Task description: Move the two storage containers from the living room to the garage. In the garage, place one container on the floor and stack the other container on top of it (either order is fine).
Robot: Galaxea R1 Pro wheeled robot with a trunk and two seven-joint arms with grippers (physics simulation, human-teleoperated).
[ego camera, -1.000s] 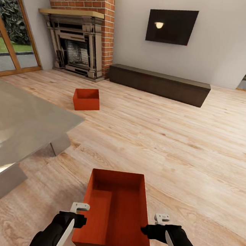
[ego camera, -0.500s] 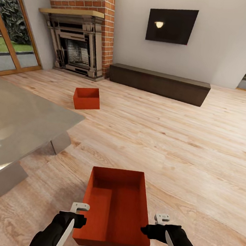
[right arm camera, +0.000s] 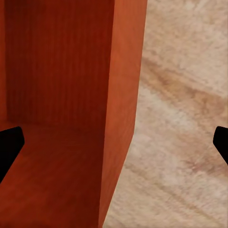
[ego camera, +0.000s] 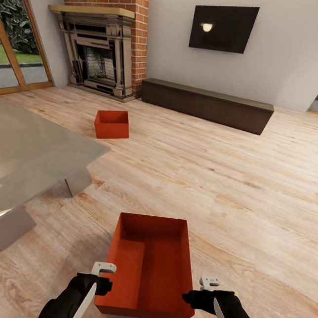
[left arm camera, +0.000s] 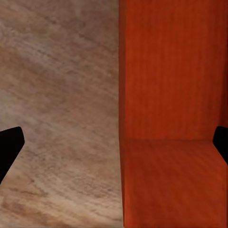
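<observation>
red-orange container (ego camera: 148, 267) sits between left end effector (ego camera: 100, 277) and right end effector (ego camera: 197, 290).

Count: 2 storage containers (near one (ego camera: 148, 269), far one (ego camera: 112, 124)), 2 pincers (left (ego camera: 101, 276), right (ego camera: 197, 289)), 1 surface (ego camera: 25, 152), 1 fireplace (ego camera: 96, 62), 1 TV (ego camera: 223, 26).

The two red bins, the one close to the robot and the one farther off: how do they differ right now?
The near bin sits between the left claw and right claw, each straddling a side wall with fingers apart; the far bin stands alone on the wood floor toward the fireplace. The near one faces squarely; the far one is slightly turned. Both are red-orange, open-topped and empty.
</observation>
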